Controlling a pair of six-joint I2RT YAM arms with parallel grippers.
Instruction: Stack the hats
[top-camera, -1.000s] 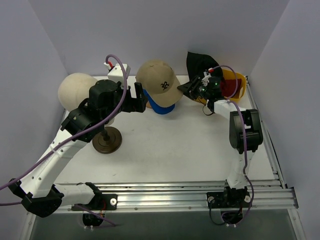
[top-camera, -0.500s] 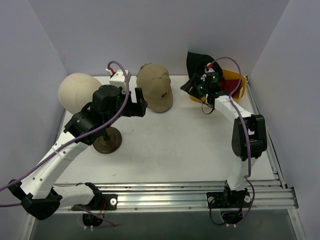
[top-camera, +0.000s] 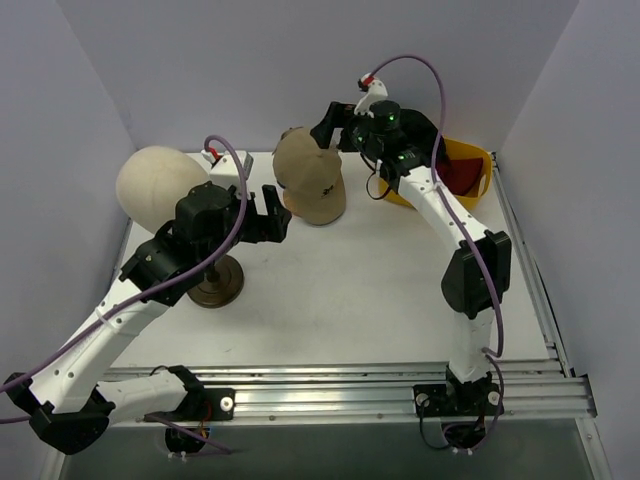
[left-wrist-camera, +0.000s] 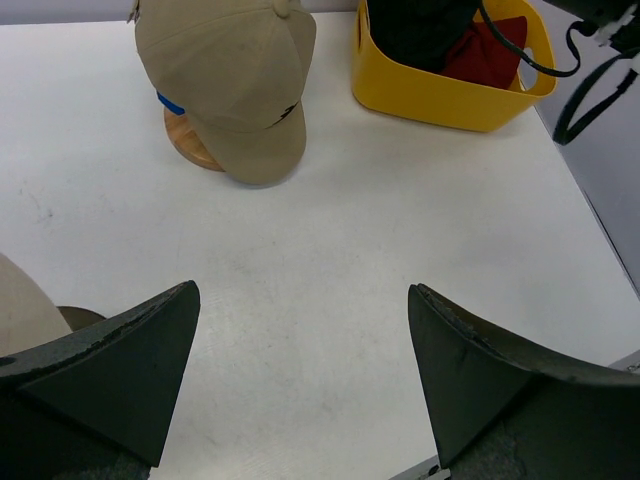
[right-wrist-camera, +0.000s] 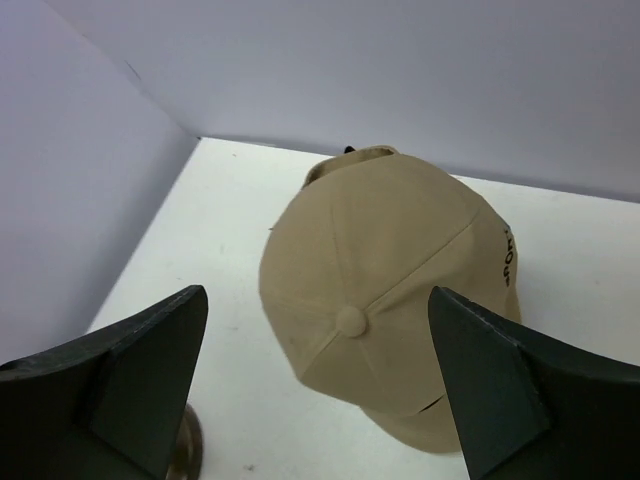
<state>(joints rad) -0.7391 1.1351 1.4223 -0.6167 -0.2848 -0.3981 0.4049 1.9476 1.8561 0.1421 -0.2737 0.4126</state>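
Well, the stack is half built. The tan cap (top-camera: 312, 185) sits over the blue cap (left-wrist-camera: 170, 102), of which only a sliver shows under the brim. Both rest on a pale wooden base (left-wrist-camera: 188, 145) at the back of the counter (left-wrist-camera: 330, 250). The black hat (left-wrist-camera: 410, 30) and the red hat (left-wrist-camera: 472, 64) lie crumpled together in the yellow bin (left-wrist-camera: 450, 100), near the stack on its right.

The right tool (right-wrist-camera: 315, 291) hangs over the tan cap with its jaws spread wide and nothing in them. The left tool (left-wrist-camera: 302, 288) is likewise wide open and empty, near the stack on its left and facing it.

The step in hand, as I judge it, is adjusting the tan cap on the stack with the right tool, before fetching one of the two hats from the bin. The right tool is the nearer, so it should next reach in and pinch one hat's fabric at the brim or crown (not both hats at once, since they overlap). It should then lift straight up until the hat clears the bin wall. After that it can carry the hat over the button on top of the tan cap and lower it centred, so the soft pile does not slide off its narrow base.

A cream head (top-camera: 150, 180) and a dark stand (top-camera: 213, 280) sit at the left, well apart from the bin. A black cable (left-wrist-camera: 505, 40) hangs across the bin mouth and could snag a hat on the way out. The left tool, so close to the stack, would do best to keep off it.
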